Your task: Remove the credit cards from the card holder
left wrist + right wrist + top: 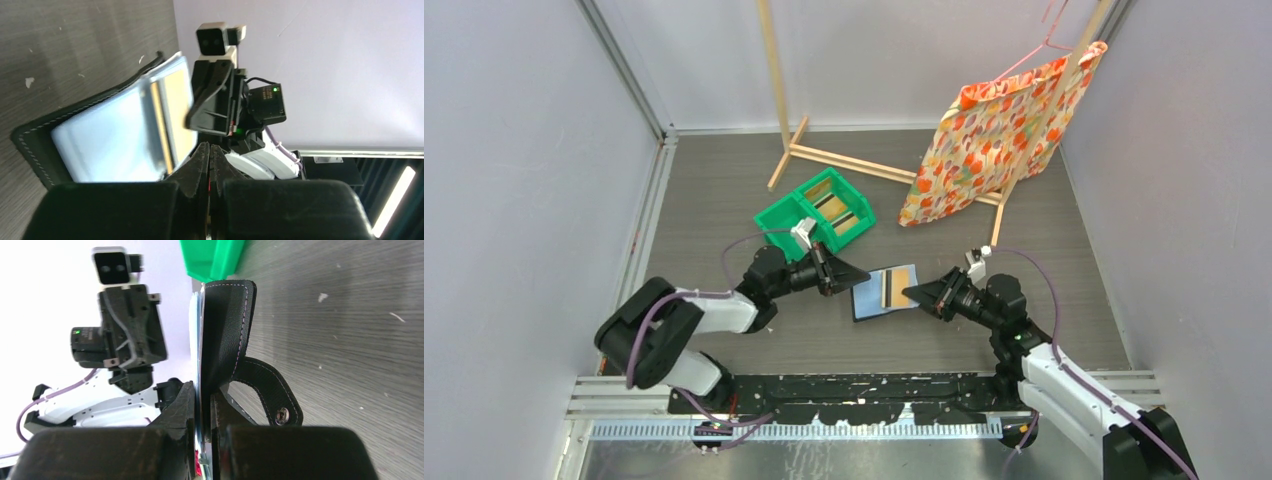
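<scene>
The grey tabletop (pixel 724 190) carries all items but the card holder. A wooden rack (pixel 844 160) stands at the far side, with an orange flowered cloth (pixel 994 135) hung on it. A green two-compartment bin (pixel 776 217) sits left of centre; tan, dark-striped credit cards (pixel 831 204) lie in the right compartment. The card holder (pixel 866 302) is held up open at centre, near the bin, with one more striped card showing in its pocket. The right fingers (pixel 916 295) are clamped on the holder's right edge. The left fingers (pixel 856 271) are pressed fully together at its left edge; whether they pinch a card cannot be told.
</scene>
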